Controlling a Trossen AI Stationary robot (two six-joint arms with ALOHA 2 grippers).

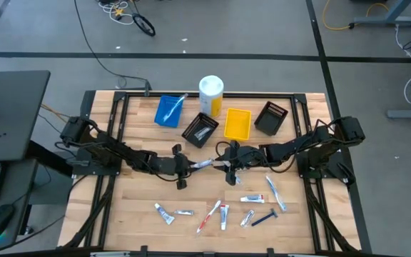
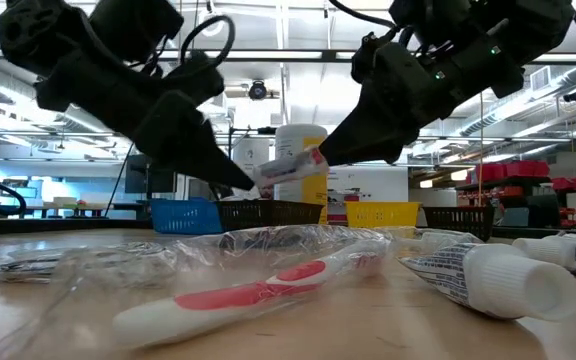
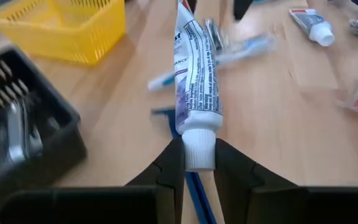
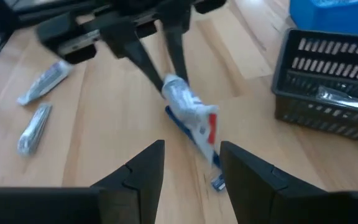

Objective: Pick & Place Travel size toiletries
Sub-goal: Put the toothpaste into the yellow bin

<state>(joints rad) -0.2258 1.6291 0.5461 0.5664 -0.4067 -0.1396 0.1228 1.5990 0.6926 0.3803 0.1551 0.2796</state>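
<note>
A small white tube (image 1: pixel 204 164) with dark print and a red mark hangs above the middle of the table, between my two grippers. My left gripper (image 3: pixel 199 163) is shut on it. My right gripper (image 4: pixel 191 163) is open, its fingers on either side of the tube's flat red-marked end (image 4: pixel 211 132); no touch shows. A blue-handled item (image 4: pixel 188 132) lies on the wood below the tube. More toiletries lie near the front edge: small tubes (image 1: pixel 164 213), a red toothbrush (image 1: pixel 209 216), a pale-blue toothbrush (image 1: pixel 275 193) and a dark razor (image 1: pixel 264 218). My left gripper pinches the tube's white cap (image 3: pixel 199 146) between its two fingers. The fingers (image 4: pixel 169 59) come slanting down from the table's left. The tube sticks out ahead of them toward my right gripper, lifted clear of the table (image 2: pixel 288 165).
Along the far side stand a blue bin (image 1: pixel 168 111), a black bin (image 1: pixel 200 130) with wrapped items inside, a yellow bin (image 1: pixel 237 123), a second black bin (image 1: pixel 272 118) and a tall white-and-yellow cylinder (image 1: pixel 211 94). Bare wood lies to the left of the toiletries.
</note>
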